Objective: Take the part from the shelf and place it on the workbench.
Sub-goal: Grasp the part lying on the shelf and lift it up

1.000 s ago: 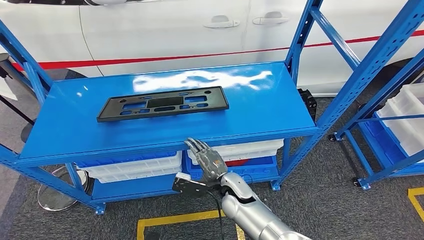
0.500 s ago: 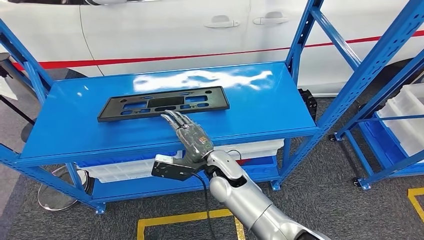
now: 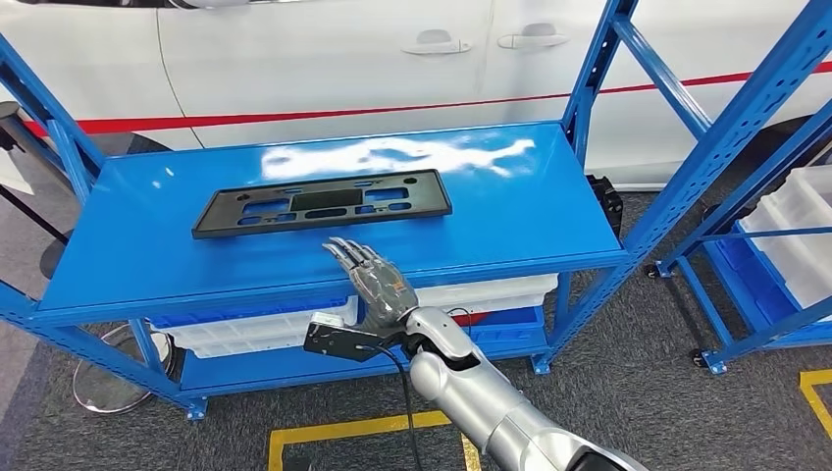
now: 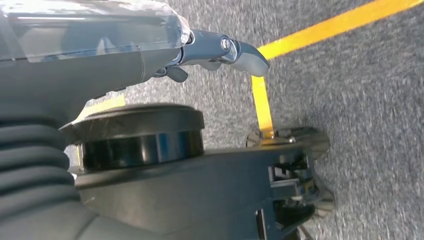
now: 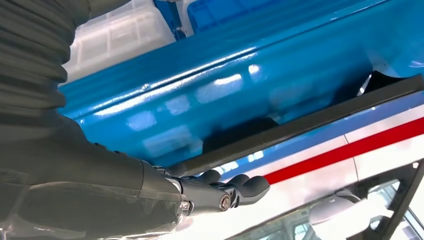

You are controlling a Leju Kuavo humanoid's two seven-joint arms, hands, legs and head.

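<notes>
The part [image 3: 324, 203] is a flat black rectangular plate with several cutouts, lying on the blue shelf top [image 3: 510, 206]. My right hand [image 3: 378, 280] hovers over the shelf's front edge with its fingers stretched out flat and nothing in them; the fingertips [image 3: 340, 245] stop a short way in front of the plate. In the right wrist view the plate's dark edge [image 5: 320, 117] runs just beyond my fingers [image 5: 240, 186]. My left hand [image 4: 150, 55] hangs over the grey carpet, holding nothing, with a finger [image 4: 242, 52] extended.
White bins [image 3: 265, 329] sit on the lower shelf level. A white car [image 3: 294, 59] with a red stripe stands behind the shelf. Another blue rack with white bins [image 3: 795, 226] is at the right. Yellow floor tape [image 3: 343, 429] marks the carpet.
My right hand rose from below the shelf's front edge to above the shelf top, reaching toward the plate, then drew back slightly in the last half second. The plate has not moved.
</notes>
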